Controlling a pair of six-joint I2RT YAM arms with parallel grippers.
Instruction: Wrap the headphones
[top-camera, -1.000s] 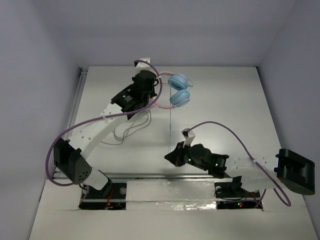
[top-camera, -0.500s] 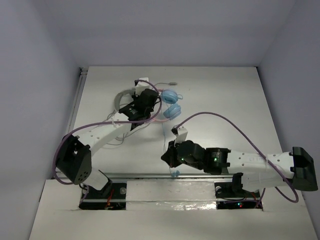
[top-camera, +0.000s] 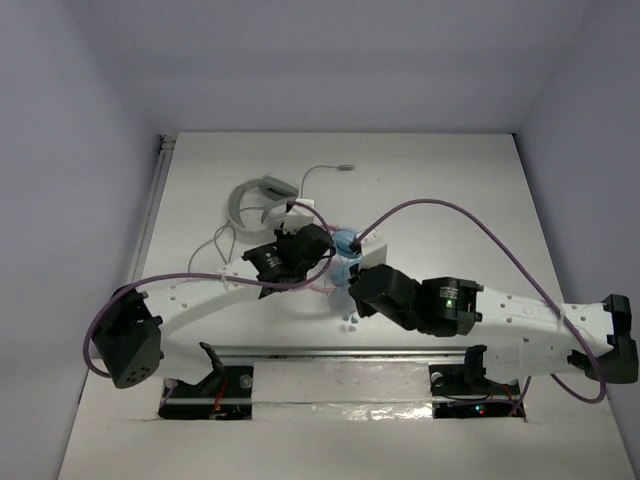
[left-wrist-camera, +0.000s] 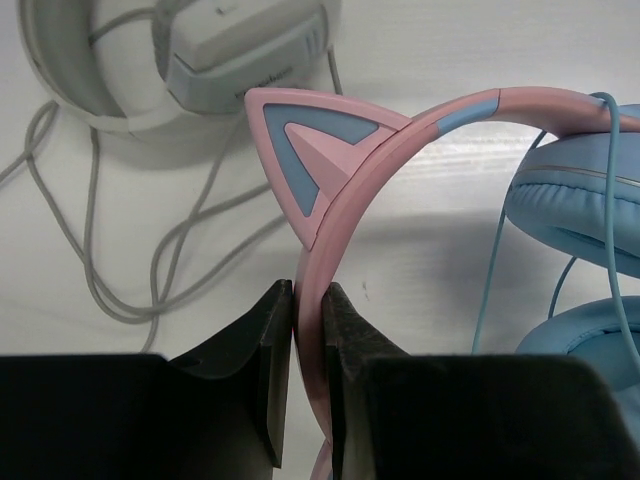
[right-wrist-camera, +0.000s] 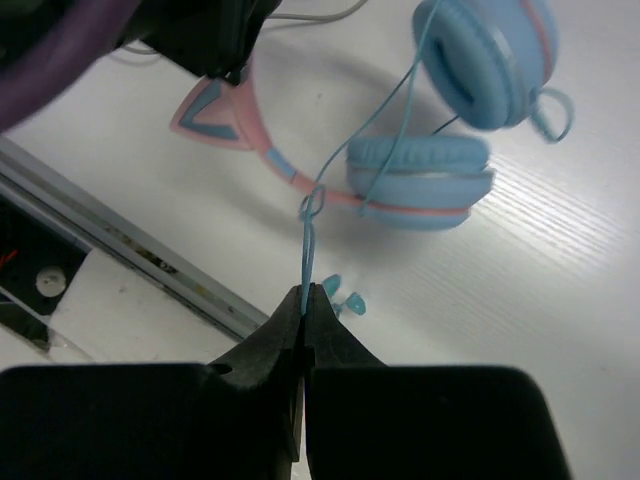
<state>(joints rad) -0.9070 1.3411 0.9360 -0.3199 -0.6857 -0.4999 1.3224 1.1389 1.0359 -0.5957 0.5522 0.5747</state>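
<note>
l. gripper (left-wrist-camera: 308, 300) pinches headband of pink cat-ear, blue-cup headphones (left-wrist-camera: 420, 125), at near-centre of white table (top-camera: 470, 190). r. gripper (right-wrist-camera: 303, 295) pressed together on thin blue cable (right-wrist-camera: 308, 245).

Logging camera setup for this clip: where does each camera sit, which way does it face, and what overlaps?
Top external: above and behind the arms, looking down at the table; both arms show.
Left wrist: on the left arm, looking along its fingers; left hand shut on the headband.
Right wrist: on the right arm, looking past its fingers; right hand shut on the cable.
Shared: all show the headphones.
</note>
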